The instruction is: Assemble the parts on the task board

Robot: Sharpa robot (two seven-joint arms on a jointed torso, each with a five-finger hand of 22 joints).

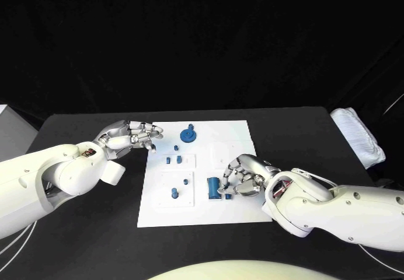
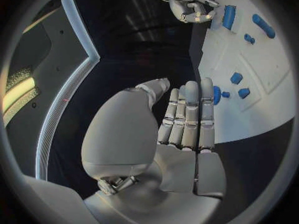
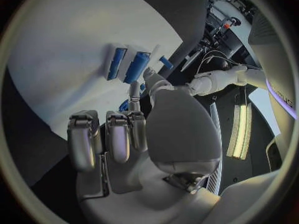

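Note:
The white task board (image 1: 160,210) lies in the middle of the black table. On it are a round blue disc with a knob (image 1: 188,136), several small blue pegs (image 1: 173,158) and a blue cylinder (image 1: 213,186) lying on its side. My left hand (image 1: 131,137) hovers at the board's far left corner, fingers extended side by side (image 2: 187,114) and holding nothing. My right hand (image 1: 244,176) sits over the board's right half, just right of the cylinder (image 3: 137,67). Its fingers curl over a small blue part (image 1: 227,195). Whether they grip that part is hidden.
A white folded cloth (image 1: 358,137) lies at the table's far right edge. A white box corner (image 1: 7,131) stands at the far left. Bare black table runs along both sides of the board and in front of it.

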